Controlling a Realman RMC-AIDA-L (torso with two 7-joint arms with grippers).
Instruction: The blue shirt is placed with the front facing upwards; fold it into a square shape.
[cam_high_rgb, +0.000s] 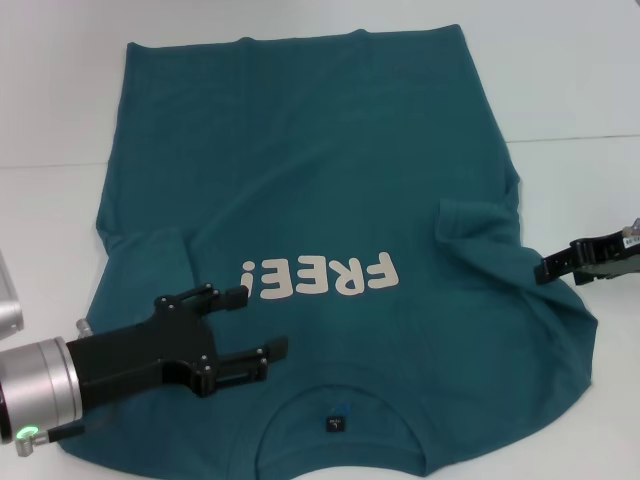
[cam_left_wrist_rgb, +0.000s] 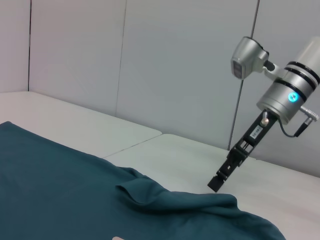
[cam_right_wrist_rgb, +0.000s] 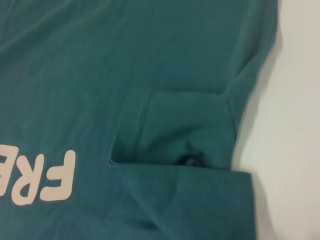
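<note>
The blue shirt (cam_high_rgb: 320, 150) lies front up on the white table (cam_high_rgb: 580, 80), with its collar toward me and the off-white "FREE!" print (cam_high_rgb: 320, 278) upside down. Both short sleeves are folded inward onto the body: the left sleeve (cam_high_rgb: 150, 255) and the right sleeve (cam_high_rgb: 480, 225), which the right wrist view shows as a flap (cam_right_wrist_rgb: 185, 125). My left gripper (cam_high_rgb: 265, 320) hovers open over the shirt's left chest beside the print, holding nothing. My right gripper (cam_high_rgb: 548, 268) is at the shirt's right edge, just outside the folded sleeve, and its tip (cam_left_wrist_rgb: 216, 184) points down at the sleeve.
A small dark label (cam_high_rgb: 333, 424) sits inside the neck at the near edge. Bare white table surrounds the shirt on the right and far side. A seam line (cam_high_rgb: 570, 140) crosses the table. Grey wall panels (cam_left_wrist_rgb: 175, 65) stand behind it.
</note>
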